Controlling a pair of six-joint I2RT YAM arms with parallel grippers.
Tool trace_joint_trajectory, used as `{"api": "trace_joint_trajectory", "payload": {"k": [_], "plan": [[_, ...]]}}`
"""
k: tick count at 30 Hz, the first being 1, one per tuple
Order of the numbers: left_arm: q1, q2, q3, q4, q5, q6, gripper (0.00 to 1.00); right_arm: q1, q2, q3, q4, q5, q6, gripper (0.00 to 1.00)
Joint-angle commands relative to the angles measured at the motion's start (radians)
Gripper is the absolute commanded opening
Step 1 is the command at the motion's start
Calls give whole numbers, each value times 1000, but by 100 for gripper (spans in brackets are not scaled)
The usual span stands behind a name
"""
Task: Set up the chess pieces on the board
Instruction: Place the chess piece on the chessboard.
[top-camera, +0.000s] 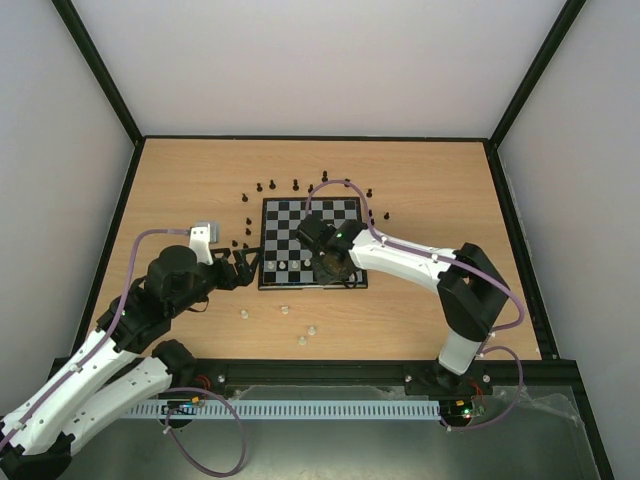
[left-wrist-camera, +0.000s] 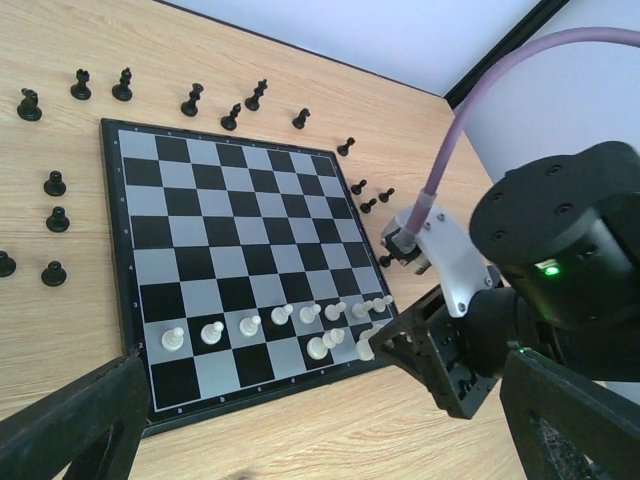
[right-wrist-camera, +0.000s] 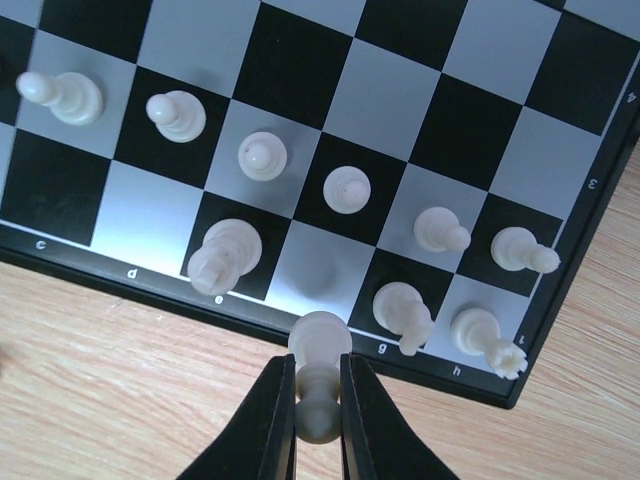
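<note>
Several tiny black chessmen (left-wrist-camera: 81, 84) stand off the small glossy black-and-silver chessboard (top-camera: 290, 215). They are ranged along its left, far and right sides on the pale wooden bench (top-camera: 190, 180), none of them on a square.

Left pincer (top-camera: 238, 270): fully released, nothing between its fingers, hovering just beside the board's near left corner.

A few loose cream-white chessmen (top-camera: 312, 328) lie on the bench near the board's front edge.

On the board, a row of cream-white pawns (right-wrist-camera: 262, 155) fills the second rank. The first rank has a tall piece on e, what looks like a knight on g, and a rook on h. The bare f square (right-wrist-camera: 320, 270) lies between them.

Right pincer (right-wrist-camera: 318, 368): clenched on the stem of a cream-white round-headed piece (right-wrist-camera: 320, 338), probably a bishop. It is over the board's near frame, just short of f; I cannot tell its tilt.

Step in hand, by my judgement: filling the white back rank. The next move calls for a short advance over the bare square, a straight descent, then a narrow release. The neighbours on e and g sit close, and a wide opening could knock them.
</note>
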Motion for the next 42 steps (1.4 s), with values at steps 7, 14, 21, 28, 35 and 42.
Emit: {"api": "trace_joint_trajectory", "payload": {"k": [7,14,21,28,35,42], "plan": [[5,-8,-12,13,-7,13,99,-23,69,37,-7,-11,-35,10],[5,-8,-15,13,-8,14,99,-29,86,47,0,-16,-38,11],[5,-9,-16,12,-10,14,99,-33,99,41,12,-22,-38,11],[5,-7,-18,12,-11,14,99,-39,103,38,19,-24,-40,12],[5,-8,-19,12,-12,13,99,-40,106,35,22,-27,-38,14],[5,-9,-21,13,-12,13,99,-41,108,27,20,-29,-38,16]]}}
